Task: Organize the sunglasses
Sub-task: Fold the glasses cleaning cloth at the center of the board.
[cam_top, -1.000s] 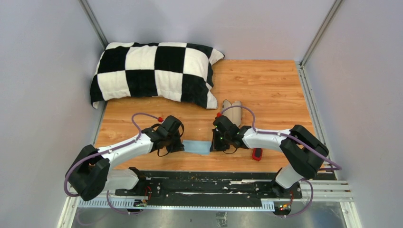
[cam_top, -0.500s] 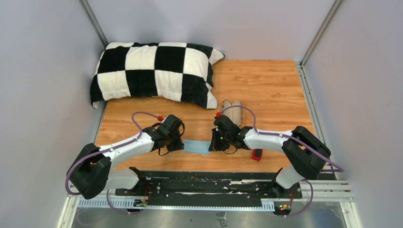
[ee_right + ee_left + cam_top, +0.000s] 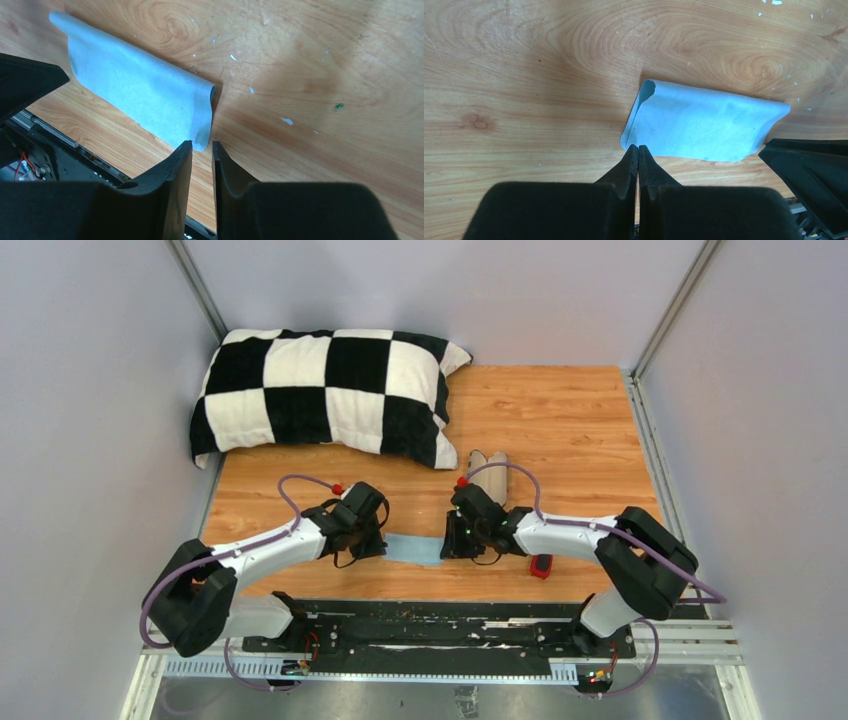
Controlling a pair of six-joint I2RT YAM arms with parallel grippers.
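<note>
The red sunglasses (image 3: 541, 566) lie on the wooden table near the front edge, in front of my right forearm, and both grippers are away from them. They show in neither wrist view. My left gripper (image 3: 381, 548) is shut, and its tips (image 3: 638, 148) are at the near left corner of the folded light blue cloth (image 3: 704, 124). My right gripper (image 3: 447, 548) is at the cloth's other end. Its jaws (image 3: 201, 144) stand a narrow gap apart with the cloth's corner (image 3: 145, 92) at the gap. The cloth (image 3: 415, 548) lies flat between the two grippers.
A beige case (image 3: 488, 472) lies behind my right wrist. A black-and-white checked pillow (image 3: 320, 395) fills the back left. The black base rail (image 3: 430, 625) runs just below the table's front edge. Grey walls stand close on both sides.
Almost nothing has changed. Both arms have stayed at the ends of the cloth, with only a slight shift of the wrists.
</note>
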